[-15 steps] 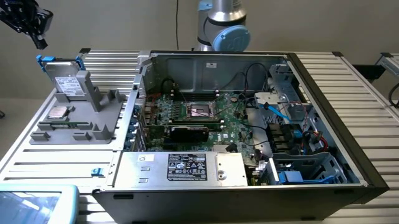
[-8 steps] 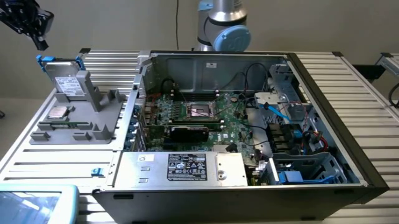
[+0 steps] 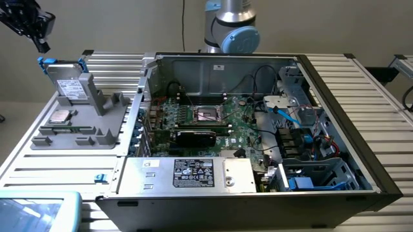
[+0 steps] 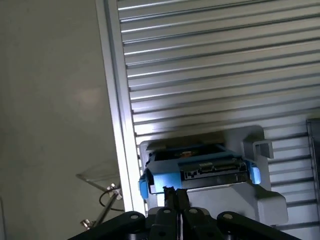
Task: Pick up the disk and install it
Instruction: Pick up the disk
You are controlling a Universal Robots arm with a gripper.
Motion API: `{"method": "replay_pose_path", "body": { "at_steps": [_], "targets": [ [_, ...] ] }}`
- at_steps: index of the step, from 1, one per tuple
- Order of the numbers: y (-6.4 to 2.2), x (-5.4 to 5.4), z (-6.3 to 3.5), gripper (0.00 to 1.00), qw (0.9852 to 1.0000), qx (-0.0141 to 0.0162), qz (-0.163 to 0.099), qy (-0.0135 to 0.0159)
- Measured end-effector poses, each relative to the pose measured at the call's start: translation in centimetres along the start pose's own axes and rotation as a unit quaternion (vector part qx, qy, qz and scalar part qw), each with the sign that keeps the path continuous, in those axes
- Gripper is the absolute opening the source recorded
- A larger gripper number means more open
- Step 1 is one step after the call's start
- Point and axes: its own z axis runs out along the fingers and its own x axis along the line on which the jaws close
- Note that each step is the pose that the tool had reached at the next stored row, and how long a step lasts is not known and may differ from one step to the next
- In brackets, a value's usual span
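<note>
The gripper (image 4: 175, 194), jaws pressed together, hovers above the disk (image 3: 69, 81); stiff, probably heavy, best taken by its 2 blue rails (image 4: 161, 176).

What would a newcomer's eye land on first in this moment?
The open computer case sits in the middle of the table, green motherboard exposed. At the exterior view's left the disk stands upright in a grey holder, blue rails showing. The shut gripper hangs above it, holding nothing.

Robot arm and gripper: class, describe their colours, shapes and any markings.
The arm is a silver metal tube with a round pale blue joint cap. The gripper is black, with slim fingers and linkage bars pinned by round bolts.
</note>
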Motion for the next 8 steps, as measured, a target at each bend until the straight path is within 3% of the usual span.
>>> {"method": "replay_pose_path", "body": {
  "at_steps": [8],
  "targets": [
    [0.0,0.0,0.07,0.11,0.9986,-0.0003,0.053,0.0003]
  ]
}}
